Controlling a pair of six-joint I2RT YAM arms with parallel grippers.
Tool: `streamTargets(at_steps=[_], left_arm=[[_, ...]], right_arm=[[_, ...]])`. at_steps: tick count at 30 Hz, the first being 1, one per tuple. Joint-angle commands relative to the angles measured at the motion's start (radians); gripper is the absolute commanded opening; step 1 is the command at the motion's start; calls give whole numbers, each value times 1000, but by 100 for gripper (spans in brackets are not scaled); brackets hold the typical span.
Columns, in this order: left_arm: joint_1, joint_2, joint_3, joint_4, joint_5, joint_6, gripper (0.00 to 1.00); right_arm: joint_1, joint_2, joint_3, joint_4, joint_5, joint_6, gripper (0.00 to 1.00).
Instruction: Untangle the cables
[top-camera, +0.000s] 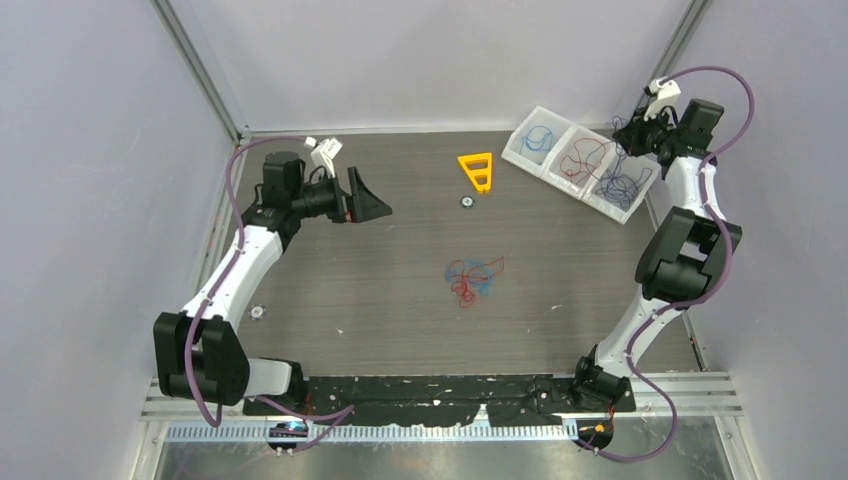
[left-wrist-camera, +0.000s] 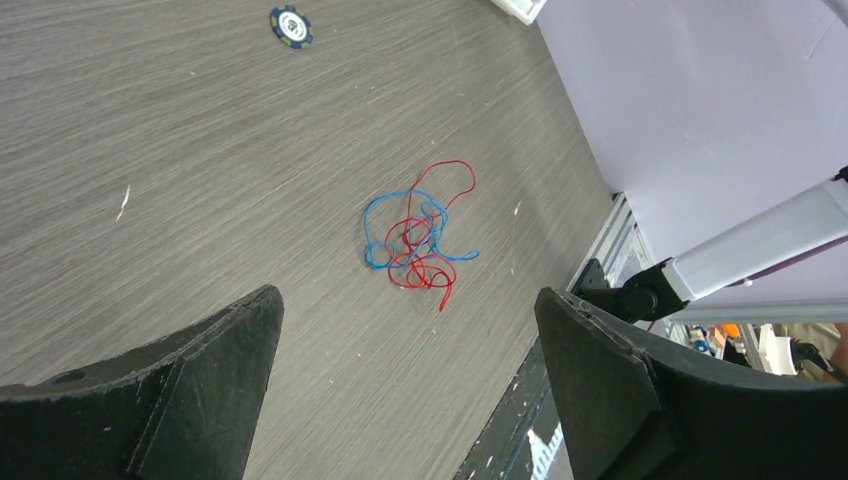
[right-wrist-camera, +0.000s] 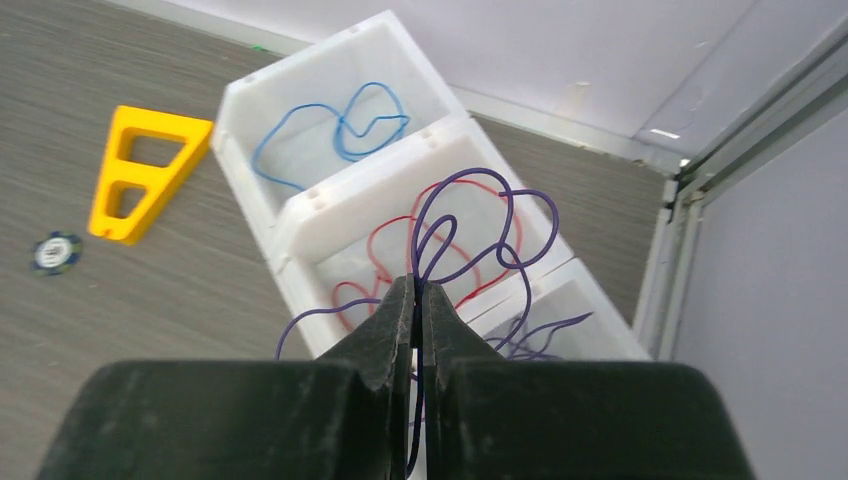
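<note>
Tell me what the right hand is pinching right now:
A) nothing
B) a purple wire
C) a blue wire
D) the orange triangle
B: in the right wrist view, the right hand is shut on a purple wire, whose loops rise from between its fingertips.

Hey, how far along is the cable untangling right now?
Done: a blue cable and a red cable lie in separate compartments of the tray. In hand: the right claw is shut on a purple cable above the tray. Remaining: a red-and-blue clump on the table; the left claw is open.
</note>
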Motion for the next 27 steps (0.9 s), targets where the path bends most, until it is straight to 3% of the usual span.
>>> streamTargets(at_steps=[1,14,21,27], left_arm=[[1,-28,48,-51,-17,63,100],[1,6,98,-98,-53,95,100],[1,24,108,-122,-75,98,100],[1,39,112,-131,-80,104,100]], right_arm=[[-14,60,55,181,36,-131,5],[-70,183,71,52,63,-384,5],[-72,212,86,-154,132,-574,5],[-65,299,208,-361,235,-690,5]])
